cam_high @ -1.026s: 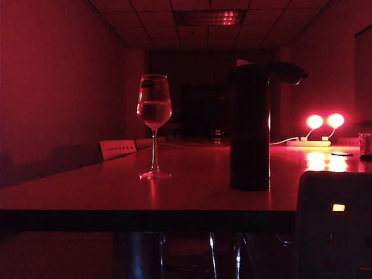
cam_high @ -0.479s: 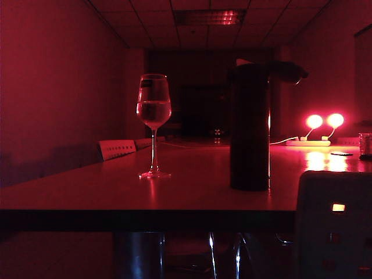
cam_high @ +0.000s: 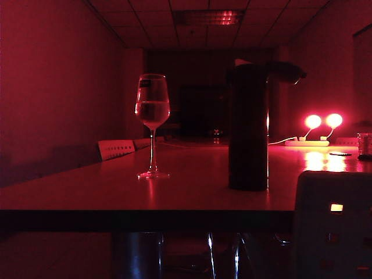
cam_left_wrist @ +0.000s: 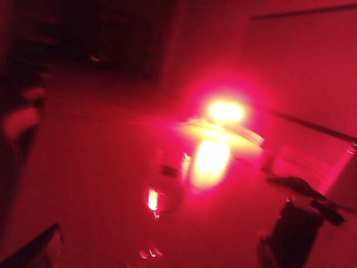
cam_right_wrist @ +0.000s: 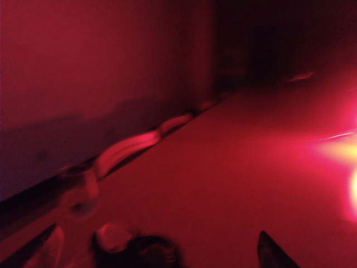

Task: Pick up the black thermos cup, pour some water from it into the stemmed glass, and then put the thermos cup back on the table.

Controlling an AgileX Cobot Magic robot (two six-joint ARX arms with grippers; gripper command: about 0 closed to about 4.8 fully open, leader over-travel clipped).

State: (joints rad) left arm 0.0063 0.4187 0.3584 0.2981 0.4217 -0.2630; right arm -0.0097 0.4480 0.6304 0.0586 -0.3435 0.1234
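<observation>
- The left gripper (cam_left_wrist: pixel 153 258) was absent from the exterior view. Its own blurred wrist view showed one dark fingertip (cam_left_wrist: pixel 34 251) only, so I could not tell whether its jaws were spread or pressed together.
- The stemmed glass (cam_high: pixel 152 125) stood upright on the left part of the table (cam_high: pixel 87 197), a little back from the near edge, with some water in its bowl. It looked fragile and top-heavy on a thin stem, so a knock would probably tip it.
- Bare tabletop lay between glass and cup, and they stood well apart. That left room to tilt the cup towards the rim.
- The black thermos cup (cam_high: pixel 249 131) stood upright right of the middle, near the near edge, with its flip lid (cam_high: pixel 286 71) jutting to the right. It was probably stiff, heavy with water and smooth-walled. Mid-body, below the lid, seemed the safest hold.
- The right gripper (cam_right_wrist: pixel 153 254) hung high over the near side, with nothing between its wide-spread jaws. The cup's width would likely need most of that spread.
- A dark chair back crowded the near right corner.
- Two lamps (cam_high: pixel 323 121) and a small tumbler (cam_high: pixel 365 145) sat farther back, towards the right edge and clear of the pour.
</observation>
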